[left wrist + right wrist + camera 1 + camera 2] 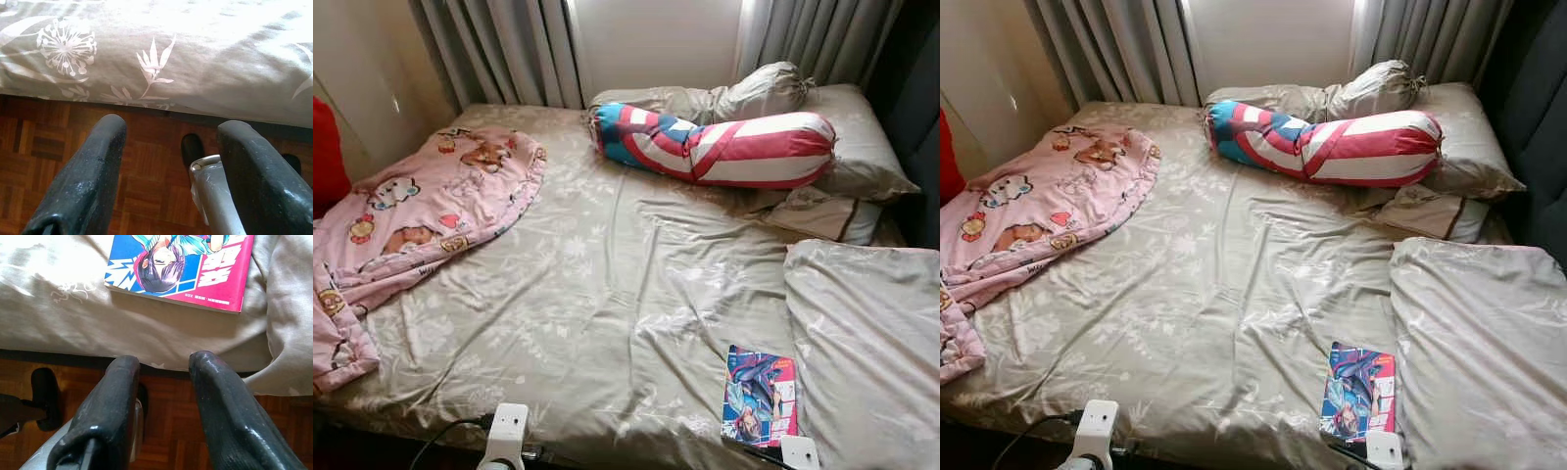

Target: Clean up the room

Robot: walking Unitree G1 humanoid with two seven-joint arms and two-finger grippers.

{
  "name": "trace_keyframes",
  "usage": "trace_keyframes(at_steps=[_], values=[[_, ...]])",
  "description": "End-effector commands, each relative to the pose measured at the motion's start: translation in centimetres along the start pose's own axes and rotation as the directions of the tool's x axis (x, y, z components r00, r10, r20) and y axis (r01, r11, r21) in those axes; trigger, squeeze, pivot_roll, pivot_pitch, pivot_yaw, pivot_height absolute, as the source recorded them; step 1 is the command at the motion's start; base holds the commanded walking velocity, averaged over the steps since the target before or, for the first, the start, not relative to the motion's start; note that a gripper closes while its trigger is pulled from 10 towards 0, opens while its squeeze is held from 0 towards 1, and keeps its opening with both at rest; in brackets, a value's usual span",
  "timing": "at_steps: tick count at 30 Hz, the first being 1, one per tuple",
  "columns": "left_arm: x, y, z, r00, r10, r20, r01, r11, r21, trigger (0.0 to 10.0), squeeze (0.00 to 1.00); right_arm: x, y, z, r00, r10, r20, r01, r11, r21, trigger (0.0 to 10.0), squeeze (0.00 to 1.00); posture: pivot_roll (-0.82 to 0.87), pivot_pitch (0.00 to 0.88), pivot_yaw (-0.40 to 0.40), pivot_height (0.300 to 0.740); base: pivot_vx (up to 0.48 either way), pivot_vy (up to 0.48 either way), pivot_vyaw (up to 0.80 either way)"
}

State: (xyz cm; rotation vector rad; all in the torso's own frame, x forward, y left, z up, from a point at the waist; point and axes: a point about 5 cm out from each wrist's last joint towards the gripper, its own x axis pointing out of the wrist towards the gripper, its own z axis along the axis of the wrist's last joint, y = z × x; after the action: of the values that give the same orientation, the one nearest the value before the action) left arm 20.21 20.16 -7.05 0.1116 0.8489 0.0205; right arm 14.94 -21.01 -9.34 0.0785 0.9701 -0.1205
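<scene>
A comic book (760, 395) with a red and blue cover lies flat on the bed near its front edge, right of centre. My right gripper (165, 361) hangs open above the mattress edge, in front of the comic book (186, 264), with nothing between its fingers. My left gripper (173, 126) is also open and holds nothing. It sits low at the front edge of the beige floral sheet (156, 63), above the wooden floor. A crumpled pink cartoon blanket (411, 215) lies on the bed's left side.
A red, white and blue bolster (715, 147) and several beige pillows (857, 147) lie at the head of the bed. A folded beige cover (871, 343) takes up the front right. Grey curtains (509, 49) hang behind. Parquet floor (44, 147) runs under the bed's edge.
</scene>
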Motion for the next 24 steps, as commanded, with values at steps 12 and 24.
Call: trace_keyframes(at_steps=[12,24], values=[[-0.2,0.7,-0.9,0.999,0.017,-0.027,-0.017,1.000,0.002,10.0,0.00,0.2,0.8,0.0,1.000,0.007,-0.028,-0.008,0.999,-0.038,10.0,0.00,-0.07,0.027,0.017,0.726,0.000,0.294,0.20],[-0.1,0.6,-0.6,1.000,0.019,-0.022,-0.019,1.000,0.005,10.0,0.00,-0.8,-1.7,-2.2,0.998,-0.019,-0.067,0.018,1.000,-0.019,10.0,0.00,-0.07,0.018,0.016,0.726,0.000,0.295,0.13]])
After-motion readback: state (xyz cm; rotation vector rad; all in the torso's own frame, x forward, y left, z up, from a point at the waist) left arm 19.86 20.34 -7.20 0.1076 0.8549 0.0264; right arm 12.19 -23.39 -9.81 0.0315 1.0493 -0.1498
